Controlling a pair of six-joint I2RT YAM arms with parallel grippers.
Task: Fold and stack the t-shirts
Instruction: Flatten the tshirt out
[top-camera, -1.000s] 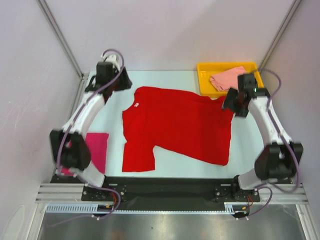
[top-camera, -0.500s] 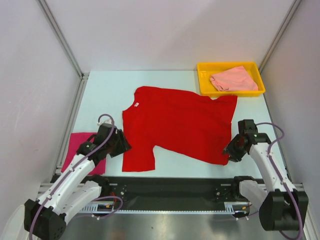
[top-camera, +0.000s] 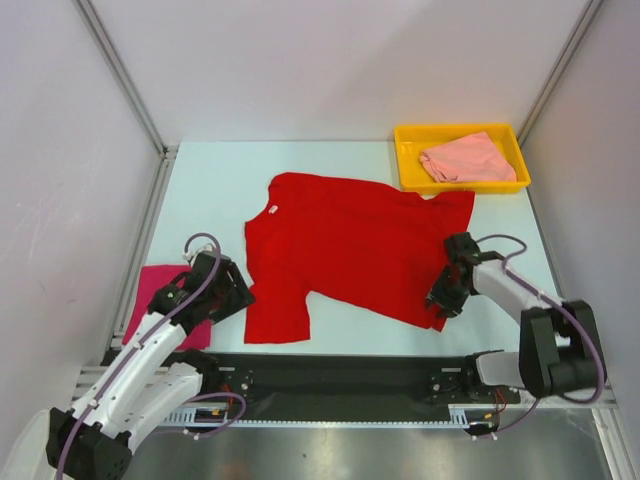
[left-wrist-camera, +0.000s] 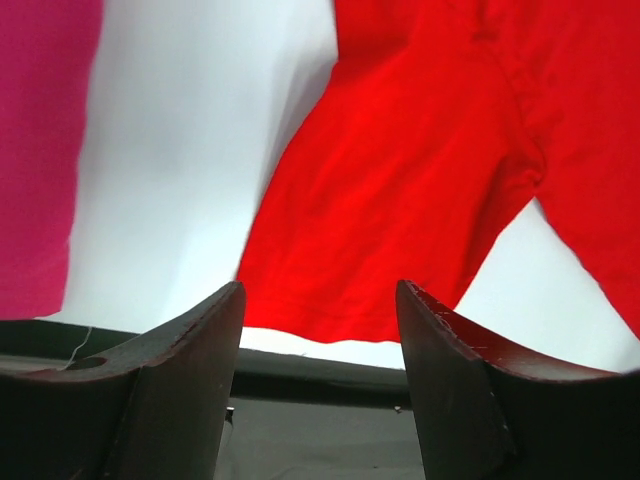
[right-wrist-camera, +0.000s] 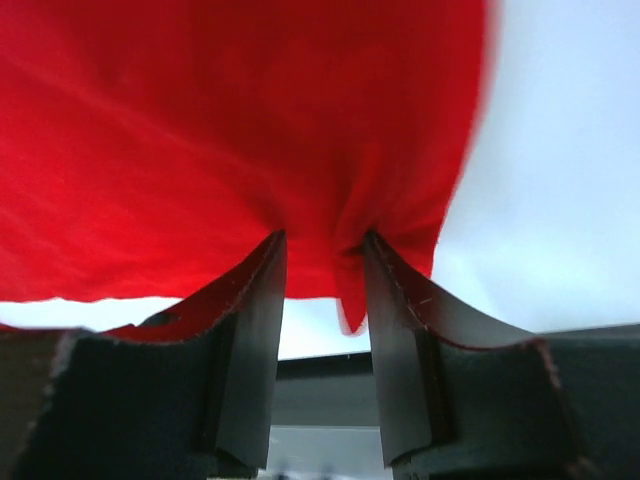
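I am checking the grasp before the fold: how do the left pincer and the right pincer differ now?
The left pincer is open and holds nothing; the right pincer is part open at the red t-shirt, not yet closed on the cloth. The left pincer is beside the shirt's sleeve; the right pincer is at the hem corner. Both are low, near the front edge of the table.
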